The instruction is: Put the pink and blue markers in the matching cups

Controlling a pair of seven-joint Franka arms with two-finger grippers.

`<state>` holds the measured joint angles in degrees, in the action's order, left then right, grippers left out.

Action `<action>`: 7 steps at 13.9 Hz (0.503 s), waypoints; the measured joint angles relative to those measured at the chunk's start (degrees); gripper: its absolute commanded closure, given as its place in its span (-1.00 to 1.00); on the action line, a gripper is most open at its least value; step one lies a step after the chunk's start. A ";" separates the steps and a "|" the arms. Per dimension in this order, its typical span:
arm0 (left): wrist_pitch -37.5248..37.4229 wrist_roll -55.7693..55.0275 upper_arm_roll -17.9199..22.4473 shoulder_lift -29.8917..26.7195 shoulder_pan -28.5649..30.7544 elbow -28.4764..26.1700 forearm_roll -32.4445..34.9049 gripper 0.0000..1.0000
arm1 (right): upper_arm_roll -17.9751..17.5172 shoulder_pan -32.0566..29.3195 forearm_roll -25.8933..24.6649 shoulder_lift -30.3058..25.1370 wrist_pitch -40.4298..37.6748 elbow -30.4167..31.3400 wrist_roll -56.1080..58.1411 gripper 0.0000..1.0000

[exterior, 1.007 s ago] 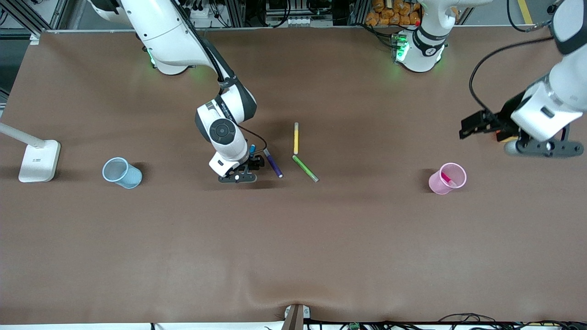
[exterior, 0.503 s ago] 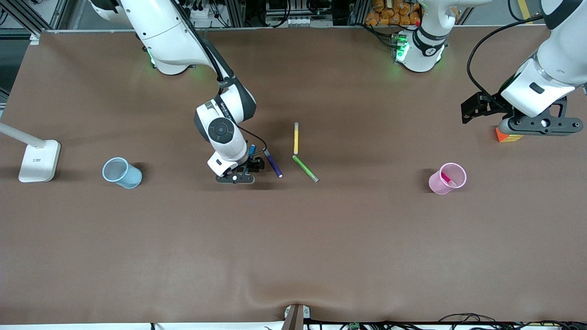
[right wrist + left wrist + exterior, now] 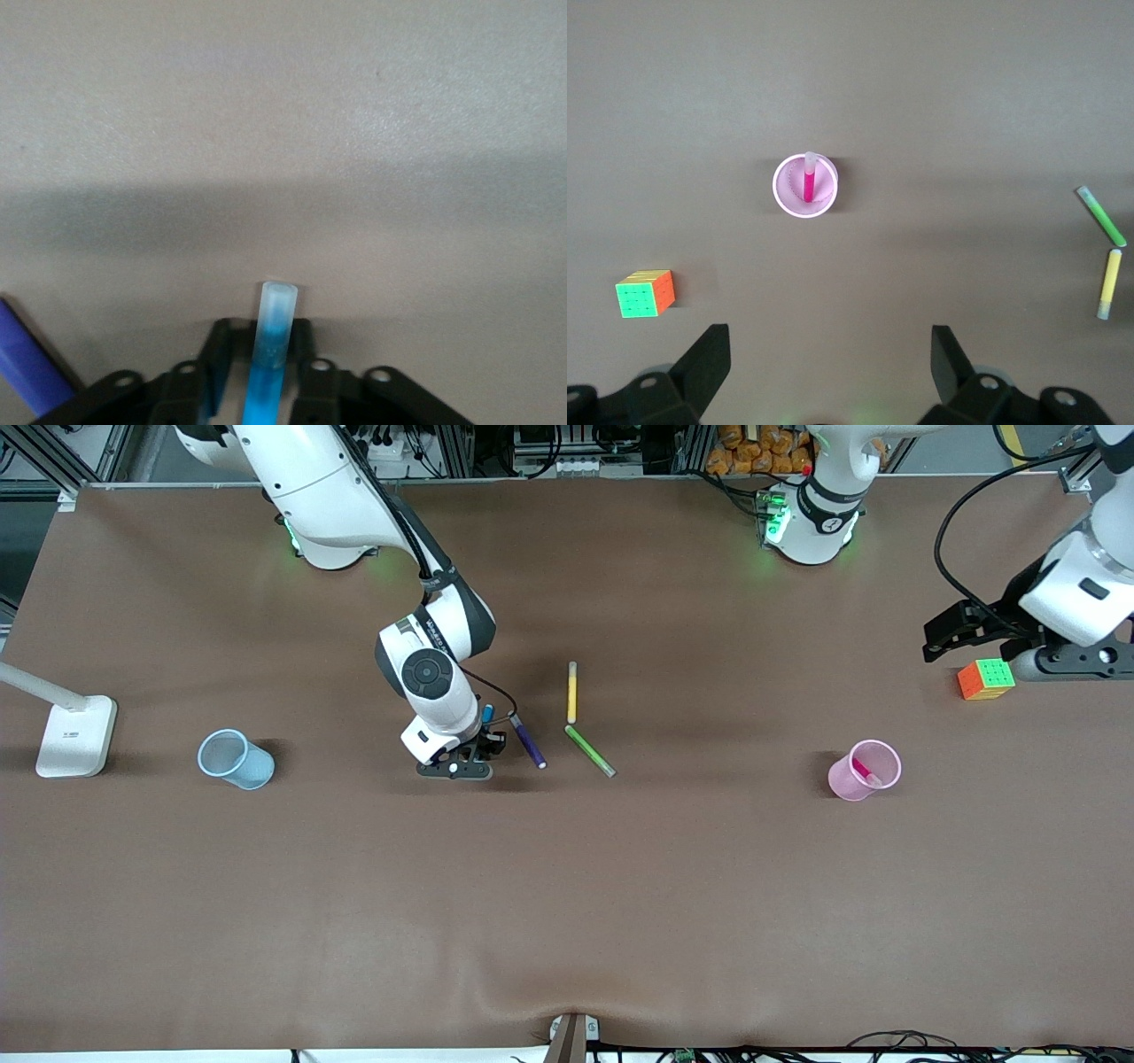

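Observation:
The blue marker lies on the table with only its end showing past my right hand. My right gripper is low over it. In the right wrist view the blue marker runs between the fingers of my right gripper, which is closing on it. The pale blue cup stands toward the right arm's end of the table. The pink marker stands in the pink cup, also in the left wrist view. My left gripper is open and empty beside a colour cube.
A purple marker lies right beside my right gripper. A yellow marker and a green marker lie next to it. The colour cube sits near the left arm's end. A white lamp base stands at the right arm's end.
My left arm has swung toward its end of the table and uncovered the colour cube. My right gripper has shifted slightly at the blue marker.

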<state>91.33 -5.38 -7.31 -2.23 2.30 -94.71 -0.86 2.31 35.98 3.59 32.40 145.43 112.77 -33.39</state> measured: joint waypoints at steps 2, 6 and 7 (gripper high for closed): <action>0.03 3.09 0.06 0.00 1.83 0.00 -0.80 -1.00 | 0.41 -0.04 -0.34 -0.45 0.10 0.00 1.34 1.00; 0.27 4.80 -0.11 0.00 2.46 1.20 -1.00 -1.00 | 1.14 -2.34 -0.39 -2.88 0.13 -0.07 9.75 1.00; 0.27 4.80 -0.27 -0.01 2.35 1.81 -1.00 -1.00 | 1.19 -3.43 -0.39 -3.83 0.09 -0.10 12.54 1.00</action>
<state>91.60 -0.58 -7.58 -2.24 4.64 -92.90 -1.86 3.50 32.54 3.21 28.57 145.51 112.67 -20.85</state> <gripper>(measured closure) 0.000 0.833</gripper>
